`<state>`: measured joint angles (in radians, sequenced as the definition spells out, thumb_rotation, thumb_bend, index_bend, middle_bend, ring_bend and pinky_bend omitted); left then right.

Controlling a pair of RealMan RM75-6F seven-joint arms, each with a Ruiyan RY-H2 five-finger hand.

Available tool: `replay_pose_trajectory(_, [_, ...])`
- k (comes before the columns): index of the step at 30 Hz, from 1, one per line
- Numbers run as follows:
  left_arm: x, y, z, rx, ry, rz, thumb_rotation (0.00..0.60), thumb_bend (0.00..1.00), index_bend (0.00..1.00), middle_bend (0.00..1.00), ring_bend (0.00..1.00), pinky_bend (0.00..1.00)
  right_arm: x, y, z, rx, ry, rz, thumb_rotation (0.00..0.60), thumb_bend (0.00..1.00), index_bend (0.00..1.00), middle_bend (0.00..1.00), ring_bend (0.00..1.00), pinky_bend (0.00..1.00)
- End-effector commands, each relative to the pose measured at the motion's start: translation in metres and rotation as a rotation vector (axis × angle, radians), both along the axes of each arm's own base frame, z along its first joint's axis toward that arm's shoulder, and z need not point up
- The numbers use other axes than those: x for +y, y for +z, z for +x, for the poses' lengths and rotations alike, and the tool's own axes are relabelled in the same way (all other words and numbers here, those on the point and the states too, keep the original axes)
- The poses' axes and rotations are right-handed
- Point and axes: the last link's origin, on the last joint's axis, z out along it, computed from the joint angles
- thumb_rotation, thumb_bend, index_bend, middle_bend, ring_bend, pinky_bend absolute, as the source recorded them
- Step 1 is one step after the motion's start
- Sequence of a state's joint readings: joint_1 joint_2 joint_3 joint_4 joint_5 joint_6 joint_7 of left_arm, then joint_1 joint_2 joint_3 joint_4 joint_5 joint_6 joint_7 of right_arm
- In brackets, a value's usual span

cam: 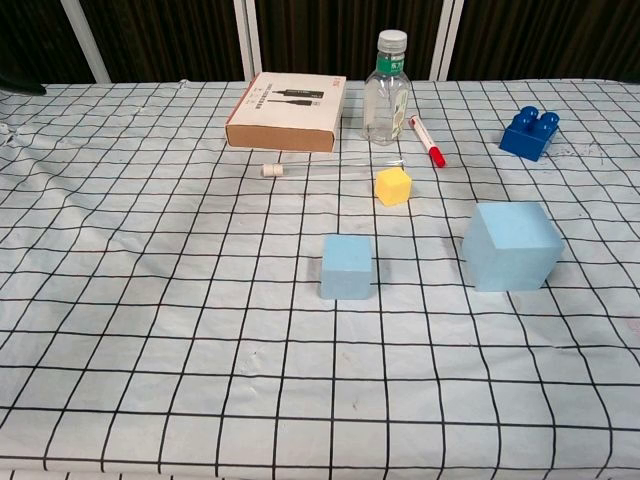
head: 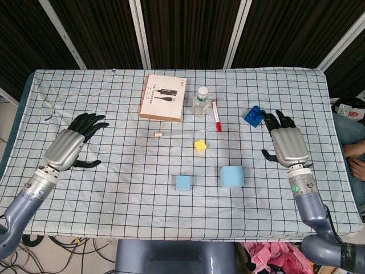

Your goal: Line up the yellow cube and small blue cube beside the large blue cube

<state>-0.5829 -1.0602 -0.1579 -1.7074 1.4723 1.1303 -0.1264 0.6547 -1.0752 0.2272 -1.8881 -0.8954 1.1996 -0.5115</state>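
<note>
Covering the table, a checked cloth (head: 114, 188) meets dark slatted wall panels (head: 182, 28) behind; left hand (head: 71, 145) and right hand (head: 287, 141) rest spread wide, holding nothing.

Place: a robot test room or lab, not a home.
Table: one table (head: 68, 200) under a white cloth with a black grid, its edges hanging loose.
Backdrop: dark panels (head: 188, 28) with pale metal struts behind the table.
Floor: tangled cables (head: 63, 242) lie below the front left edge; a pink cloth heap (head: 268, 257) lies at the front right.
Props: a mixed set of small test items, such as a boxed cable (head: 163, 97), a clear bottle (head: 201, 101), a red marker (head: 217, 116) and a toy brick (head: 254, 116).
</note>
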Motion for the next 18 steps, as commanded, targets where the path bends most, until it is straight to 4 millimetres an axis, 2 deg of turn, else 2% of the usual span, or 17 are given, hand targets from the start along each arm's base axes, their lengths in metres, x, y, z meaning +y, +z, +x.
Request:
replay_pose_trajectory(1, [0.0, -0.0004, -0.0005, 0.002, 0.001, -0.001, 0.6, 0.11, 0.15, 0.07, 0.0, 0.0, -0.0001, -0.0004, -0.0002, 0.002, -0.001, 0.001, 0.6, 0.21, 0.0, 0.1, 0.0, 0.13])
replay_pose_trajectory(18, [-0.0039, 0.003, -0.0032, -0.004, -0.005, 0.022, 0.6, 0.11, 0.15, 0.07, 0.0, 0.0, 0.0018, -0.0028, 0.0035, -0.004, 0.001, 0.019, 0.6, 0.21, 0.0, 0.1, 0.0, 0.13])
